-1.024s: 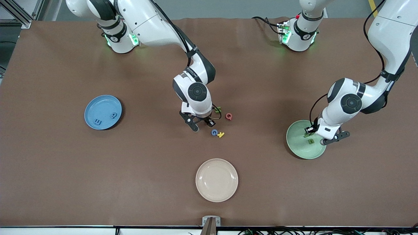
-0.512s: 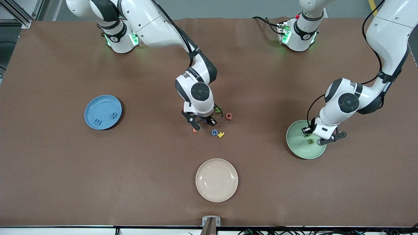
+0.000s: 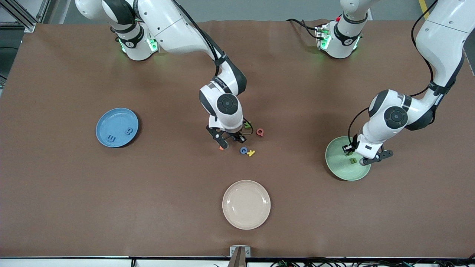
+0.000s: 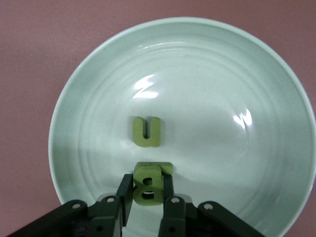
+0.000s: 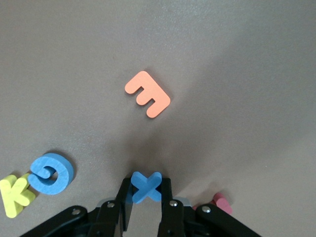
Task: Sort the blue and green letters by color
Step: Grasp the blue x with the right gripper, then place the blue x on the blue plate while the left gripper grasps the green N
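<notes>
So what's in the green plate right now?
In the green plate a green u lies flat. The left gripper, over the plate, holds a green B. Its fingers hide the plate under them.

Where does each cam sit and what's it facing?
Front: high across the table, facing both arms; blue plate, green plate.
Left wrist: over the green plate, own fingers clamping a green letter.
Right wrist: over the table, own fingers clamping blue x.
Shared: blue G.
</notes>
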Robot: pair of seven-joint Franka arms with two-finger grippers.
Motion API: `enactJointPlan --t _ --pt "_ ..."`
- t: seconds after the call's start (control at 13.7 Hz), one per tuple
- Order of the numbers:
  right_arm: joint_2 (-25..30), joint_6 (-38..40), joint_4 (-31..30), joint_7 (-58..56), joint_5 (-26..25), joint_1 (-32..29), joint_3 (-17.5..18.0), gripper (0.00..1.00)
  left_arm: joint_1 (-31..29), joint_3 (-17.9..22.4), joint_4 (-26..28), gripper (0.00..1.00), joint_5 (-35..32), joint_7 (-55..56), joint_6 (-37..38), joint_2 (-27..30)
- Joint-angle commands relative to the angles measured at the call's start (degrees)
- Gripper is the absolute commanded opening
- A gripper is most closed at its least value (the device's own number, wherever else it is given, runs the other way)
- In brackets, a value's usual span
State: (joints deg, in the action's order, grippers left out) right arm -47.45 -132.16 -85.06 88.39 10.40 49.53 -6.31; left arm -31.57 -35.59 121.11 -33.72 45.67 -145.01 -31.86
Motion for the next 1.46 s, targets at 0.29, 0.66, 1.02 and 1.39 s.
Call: enactJointPlan --t 0.29,0.66,1.02,1.39 --pt "4.55 18.84 3.59 -14.16 -0.04 -5.91 -0.72 0.00 -0.42 -0.88 -0.70 1.00 -1.26 1.00 -0.28 0.21" --pt "15.69 31.53 -3.93 -34.47 -0.82 -12.51 -0.98 0.00 1.76 -5.98 -0.44 1.00 -1.17 10.56 -0.01 0.39" --pt "32.65 29.96 -24.50 -53.54 -6.09 -22.08 -0.98 0.00 12.48 -6.95 -1.93 0.95 -1.17 25.75 0.07 0.31" --pt "42.96 18.03 -43.05 -69.72 -9.95 -31.66 -0.98 0.00 24.60 -6.60 -4.47 0.76 -1.17 30.26 0.07 -0.83"
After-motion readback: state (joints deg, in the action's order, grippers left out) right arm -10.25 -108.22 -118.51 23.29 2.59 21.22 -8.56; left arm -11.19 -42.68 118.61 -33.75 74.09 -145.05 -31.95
